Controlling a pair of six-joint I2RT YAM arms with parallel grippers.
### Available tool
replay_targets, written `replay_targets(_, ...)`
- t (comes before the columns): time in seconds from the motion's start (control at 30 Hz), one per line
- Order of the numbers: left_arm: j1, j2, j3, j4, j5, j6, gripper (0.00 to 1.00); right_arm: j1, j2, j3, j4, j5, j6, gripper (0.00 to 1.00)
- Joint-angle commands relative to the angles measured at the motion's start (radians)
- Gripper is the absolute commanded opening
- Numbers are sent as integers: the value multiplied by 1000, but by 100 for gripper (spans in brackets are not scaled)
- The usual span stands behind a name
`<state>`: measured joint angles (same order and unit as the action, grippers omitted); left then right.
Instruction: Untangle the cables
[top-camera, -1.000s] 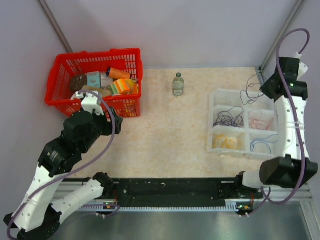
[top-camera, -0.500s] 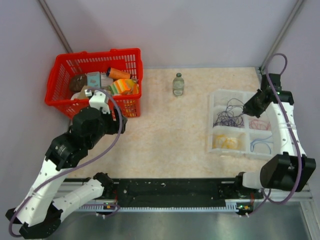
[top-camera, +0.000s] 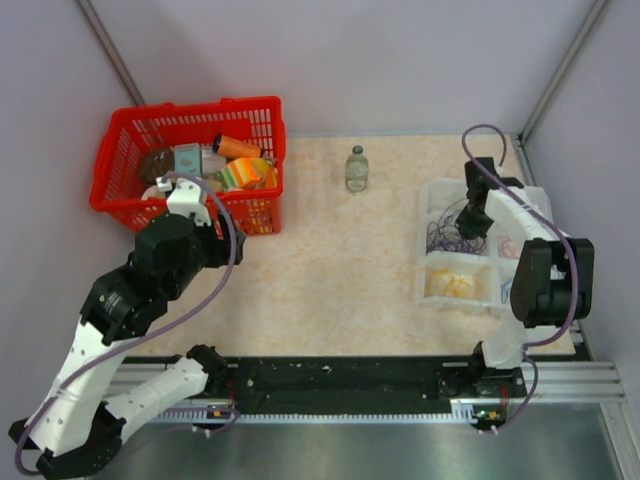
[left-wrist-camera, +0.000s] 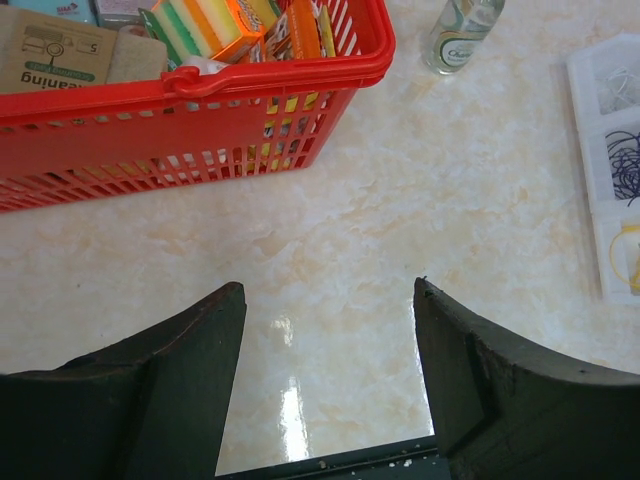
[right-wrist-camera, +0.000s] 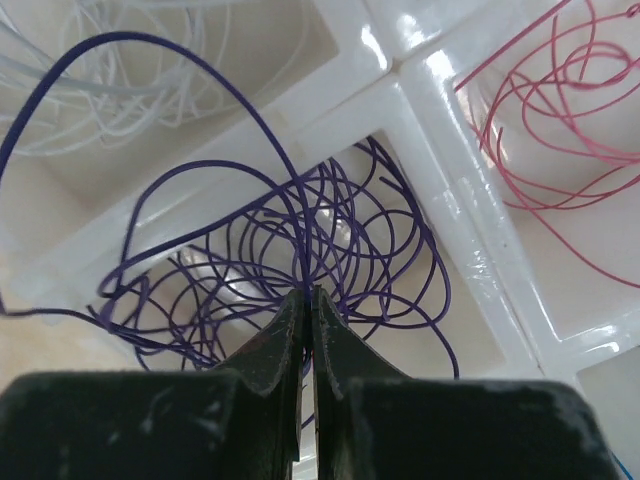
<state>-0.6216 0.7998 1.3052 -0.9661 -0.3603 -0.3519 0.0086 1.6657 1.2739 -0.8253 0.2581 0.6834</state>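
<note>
From above, the left gripper (top-camera: 182, 196) sits at the front wall of the red plastic lattice basket (top-camera: 112, 196), and this view does not show how wide its fingers stand. The right gripper (top-camera: 470, 224) is down over the white compartmented tray (top-camera: 432, 190), at the cell holding the purple cables (top-camera: 441, 240). Yellow cables (top-camera: 450, 285) lie coiled in the cell nearer the arms. A small clear bottle (top-camera: 357, 168) stands upright on the pale marbled table (top-camera: 330, 260), between basket and tray. In the left wrist view, the left gripper (left-wrist-camera: 330, 300) is spread wide and holds nothing. Its dark, matte fingers (left-wrist-camera: 200, 350) hang over the glossy tabletop, apart from the basket's rim (left-wrist-camera: 250, 85). In the right wrist view, the right gripper (right-wrist-camera: 307, 295) is pressed closed, pinching one thin strand of the purple cables (right-wrist-camera: 350, 230). That strand arcs up out of the looped bunch in its glossy white cell. Pinkish-red cables (right-wrist-camera: 560, 130) curl in the neighbouring cell, and pale, thread-like wires (right-wrist-camera: 120, 90) fill another.
</note>
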Motion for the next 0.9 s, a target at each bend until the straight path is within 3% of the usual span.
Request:
replay_targets(0.0, 0, -27, 51, -22, -42, -27, 72, 31, -32, -114, 80, 134, 7, 0)
replay_targets(0.2, 0, -25, 55, -20, -32, -32, 72, 36, -40, -252, 199, 153, -66, 0)
replay_targets(0.37, -1, -16, 63, -17, -22, -22, 72, 36, -177, -211, 167, 116, -122, 27)
replay_targets(0.53, 0, -10, 45, 13, -3, -18, 72, 36, -267, -96, 14, 93, -159, 50)
replay_targets(0.67, -1, -1, 43, 24, 6, -13, 72, 34, -316, -30, -98, 69, -180, 63)
replay_targets(0.8, -1, -2, 43, 30, 7, -12, 72, 34, -322, 40, -88, 32, -185, 82)
replay_targets(0.87, 0, 1, 42, 38, 12, -12, 73, 34, -256, 89, -54, 18, -170, 83)
